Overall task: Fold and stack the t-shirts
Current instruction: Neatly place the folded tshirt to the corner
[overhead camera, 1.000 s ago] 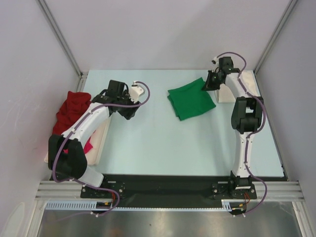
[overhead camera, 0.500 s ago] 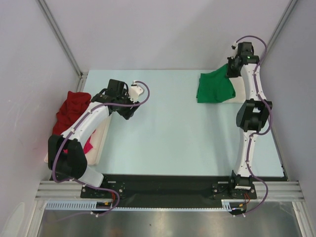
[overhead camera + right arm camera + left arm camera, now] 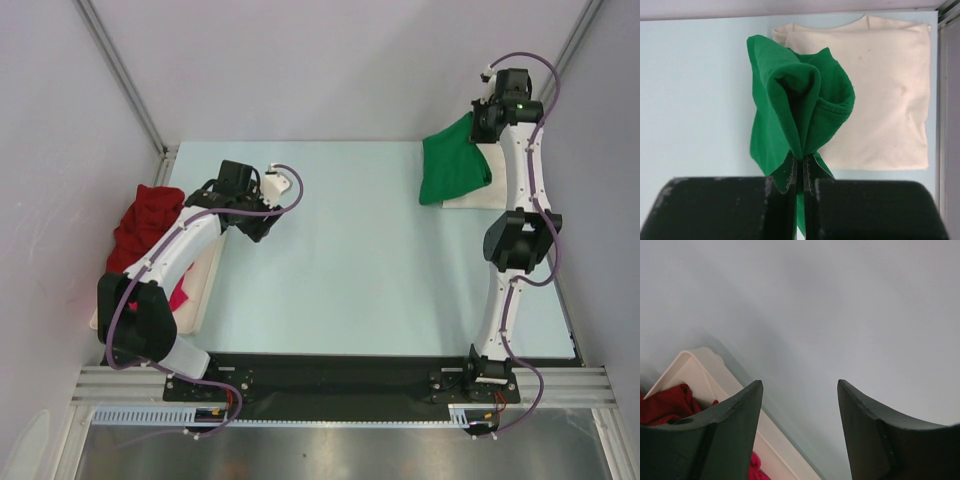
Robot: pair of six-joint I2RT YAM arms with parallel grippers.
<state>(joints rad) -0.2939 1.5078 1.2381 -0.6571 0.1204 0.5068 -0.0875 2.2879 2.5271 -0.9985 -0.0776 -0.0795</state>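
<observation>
My right gripper (image 3: 483, 122) (image 3: 800, 160) is shut on the folded bright green t-shirt (image 3: 452, 170) (image 3: 792, 110), which hangs from it at the far right, partly over the folded cream-white t-shirt (image 3: 478, 185) (image 3: 880, 90) lying on the table. My left gripper (image 3: 262, 228) (image 3: 800, 385) stands open over bare table, with nothing between its fingers. The dark red t-shirt (image 3: 145, 222) (image 3: 665, 405) lies bunched on the cream tray (image 3: 205, 285) (image 3: 700, 370) at the left, with a bit of the magenta pink t-shirt (image 3: 180, 297) (image 3: 756, 467) showing beside it.
Metal frame posts (image 3: 120, 75) rise at the back corners and grey walls close in both sides. A black strip (image 3: 330, 375) with both arm bases runs along the near edge.
The right arm has lifted the green t-shirt from the table's middle right and carried it back and right, over the cream-white t-shirt. The left arm has stayed put.
</observation>
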